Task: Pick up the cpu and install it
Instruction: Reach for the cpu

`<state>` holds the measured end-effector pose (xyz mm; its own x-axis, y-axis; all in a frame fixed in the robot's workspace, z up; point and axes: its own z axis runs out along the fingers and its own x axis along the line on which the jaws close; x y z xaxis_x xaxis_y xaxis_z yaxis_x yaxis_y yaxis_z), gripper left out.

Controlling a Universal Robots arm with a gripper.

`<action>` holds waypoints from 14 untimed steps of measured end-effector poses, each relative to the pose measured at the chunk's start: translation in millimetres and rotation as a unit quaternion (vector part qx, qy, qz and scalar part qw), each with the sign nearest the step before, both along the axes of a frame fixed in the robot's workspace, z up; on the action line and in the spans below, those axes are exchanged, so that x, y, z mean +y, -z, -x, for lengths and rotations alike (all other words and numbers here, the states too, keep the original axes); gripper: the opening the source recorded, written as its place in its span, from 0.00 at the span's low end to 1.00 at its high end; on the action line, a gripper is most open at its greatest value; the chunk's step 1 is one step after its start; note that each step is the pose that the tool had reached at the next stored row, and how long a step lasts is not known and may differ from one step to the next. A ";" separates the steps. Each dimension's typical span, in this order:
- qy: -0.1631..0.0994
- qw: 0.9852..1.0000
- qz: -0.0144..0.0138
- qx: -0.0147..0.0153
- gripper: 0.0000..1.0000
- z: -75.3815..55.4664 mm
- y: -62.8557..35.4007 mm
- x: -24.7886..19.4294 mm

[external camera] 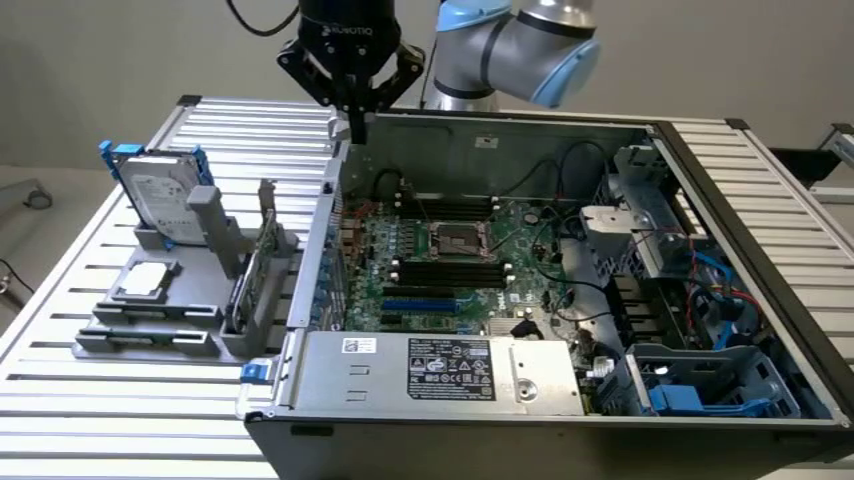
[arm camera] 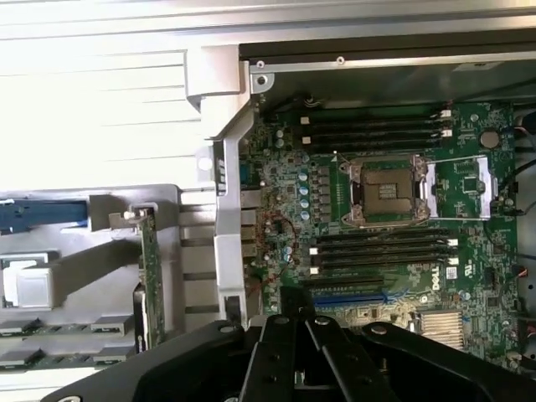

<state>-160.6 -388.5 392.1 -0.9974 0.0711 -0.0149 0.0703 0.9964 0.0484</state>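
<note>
Presently pincer (external camera: 355, 128) pinched shut above computer case (external camera: 447, 140) edge; cpu (external camera: 144, 281) lies flat on gray holder (external camera: 194, 300), well apart

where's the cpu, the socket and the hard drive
cpu (external camera: 144, 281), exterior view, middle of its silver top
socket (external camera: 454, 240), exterior view, centre inside its metal frame
hard drive (external camera: 162, 199), exterior view, middle of its labelled face

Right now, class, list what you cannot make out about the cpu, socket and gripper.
cpu: exterior view, top markings too small to read.
socket: wrist view, contacts too fine to see.
gripper: wrist view, body cut off by the picture's edge.
power supply label: exterior view, text too small.
</note>
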 end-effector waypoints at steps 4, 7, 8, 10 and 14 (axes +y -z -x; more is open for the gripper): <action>0.000 1.000 0.000 0.000 0.11 18.0 1.0 3.4; 0.000 1.000 0.000 0.001 0.11 31.6 2.2 4.2; 0.000 1.000 0.000 0.001 0.11 36.4 2.6 4.6; 0.000 1.000 0.000 0.002 0.11 45.3 3.7 5.2; 0.000 1.000 0.000 0.002 0.11 63.5 6.2 6.7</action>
